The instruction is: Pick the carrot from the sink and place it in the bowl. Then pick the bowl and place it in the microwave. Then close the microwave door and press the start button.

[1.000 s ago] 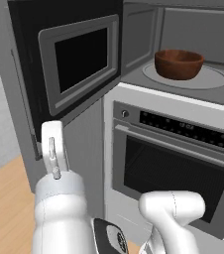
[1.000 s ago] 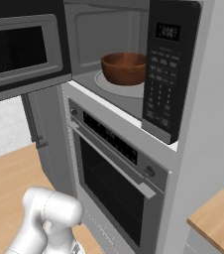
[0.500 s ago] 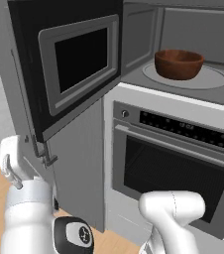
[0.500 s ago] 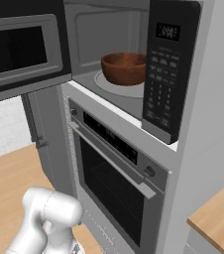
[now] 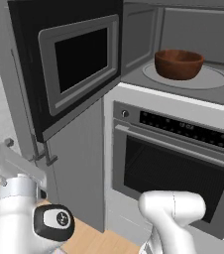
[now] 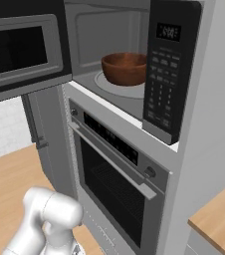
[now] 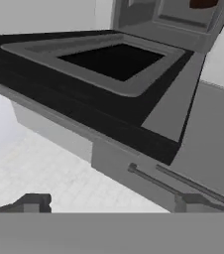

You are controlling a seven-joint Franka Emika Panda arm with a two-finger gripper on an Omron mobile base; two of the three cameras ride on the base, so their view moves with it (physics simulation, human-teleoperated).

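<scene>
**Bowl on the turntable, door swung wide**

The bowl (image 5: 179, 64) sits on the round glass turntable inside the microwave (image 6: 134, 74), toward its left side in the right base view, which alone shows the keypad panel beside it. No carrot can be made out over the bowl's rim. The microwave door (image 5: 72, 64) stands wide open, its dark window facing outward. Below is the oven (image 5: 178, 163) with its bar handle. The left base view catches the white hand low under the door's bottom edge. From the hand view the door (image 7: 99, 74) looms overhead, and the two tips of the jaws (image 7: 111, 204) stand far apart, holding nothing.
</scene>
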